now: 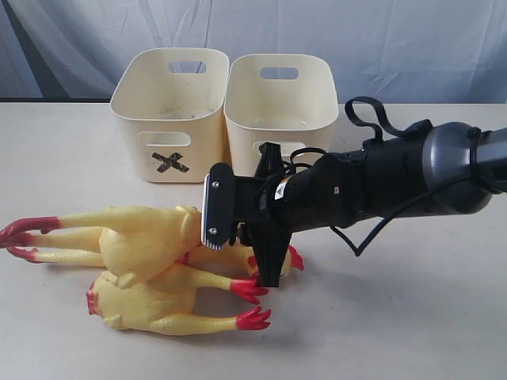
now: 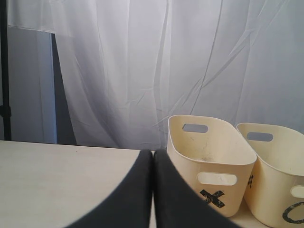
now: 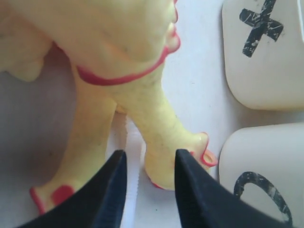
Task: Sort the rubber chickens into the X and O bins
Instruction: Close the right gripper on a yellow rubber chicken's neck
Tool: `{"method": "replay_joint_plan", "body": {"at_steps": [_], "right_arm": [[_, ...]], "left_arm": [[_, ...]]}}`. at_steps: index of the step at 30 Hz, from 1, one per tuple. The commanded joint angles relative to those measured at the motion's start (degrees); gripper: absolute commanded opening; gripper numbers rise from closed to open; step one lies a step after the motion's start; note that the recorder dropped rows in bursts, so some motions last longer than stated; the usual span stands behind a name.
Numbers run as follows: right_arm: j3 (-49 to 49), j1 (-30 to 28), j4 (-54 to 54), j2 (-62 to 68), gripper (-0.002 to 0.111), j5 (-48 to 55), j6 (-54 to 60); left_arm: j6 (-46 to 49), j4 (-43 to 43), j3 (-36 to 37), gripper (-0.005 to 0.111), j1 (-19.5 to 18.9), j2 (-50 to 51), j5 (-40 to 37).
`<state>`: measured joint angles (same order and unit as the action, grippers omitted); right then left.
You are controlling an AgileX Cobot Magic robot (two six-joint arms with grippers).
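Rubber chickens (image 1: 158,265) lie heaped on the table (image 1: 412,317) in front of the X bin (image 1: 131,154) and the O bin (image 1: 238,146), with no toy visible in either, as the right gripper (image 3: 149,156) reaches across to the upper chicken (image 1: 131,237). Its fingers stand about half closed with one over that bird's head (image 3: 161,166) and the other beside it, low by the table. Whether they truly pinch it cannot be told, since a sliver of gap shows on one side. The left gripper (image 2: 152,156) hangs well apart, fingers pressed together on nothing.

The hold, if it is one, sits at the tapering end of a long, soft toy, so the head may squirt free once the arm rises. The upper bird's body rests across the lower chicken (image 1: 150,309), whose leg (image 3: 80,156) lies just beside one finger, so a lift could drag or snag that second bird. A long body dangling from its head may also swing into the bins, which stand near the grasp.
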<state>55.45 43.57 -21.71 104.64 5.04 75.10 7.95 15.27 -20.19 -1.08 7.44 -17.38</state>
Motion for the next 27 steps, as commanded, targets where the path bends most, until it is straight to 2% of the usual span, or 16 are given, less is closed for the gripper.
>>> {"method": "replay_joint_plan", "body": {"at_steps": [1, 13, 17, 21, 24, 27], "right_arm": [[0.25, -0.07, 2.43, -0.71, 0.033, 0.04, 0.03], [0.25, -0.07, 6.51, -2.05, 0.032, -0.94, 0.03], [0.29, -0.07, 6.51, -2.2, 0.02, -0.94, 0.03], [1.05, -0.07, 5.55, -2.2, 0.0, -0.26, -0.4], [3.63, -0.17, 3.25, -2.2, -0.001, 3.12, -0.67], [7.84, -0.17, 3.25, -1.72, -0.001, 12.28, -0.67]], "left_arm": [[-0.33, 0.73, -0.4, 0.0, 0.1, 0.14, 0.49], [-0.33, 0.71, -0.4, 0.0, 0.1, -0.35, 0.49], [-0.33, 0.71, -0.4, 0.0, 0.1, -0.35, 0.49], [-0.33, 0.71, -0.4, 0.0, 0.1, -0.35, 0.49], [-0.33, 0.71, -0.4, 0.0, 0.1, -0.35, 0.49], [-0.33, 0.71, -0.4, 0.0, 0.1, -0.35, 0.49]]}}
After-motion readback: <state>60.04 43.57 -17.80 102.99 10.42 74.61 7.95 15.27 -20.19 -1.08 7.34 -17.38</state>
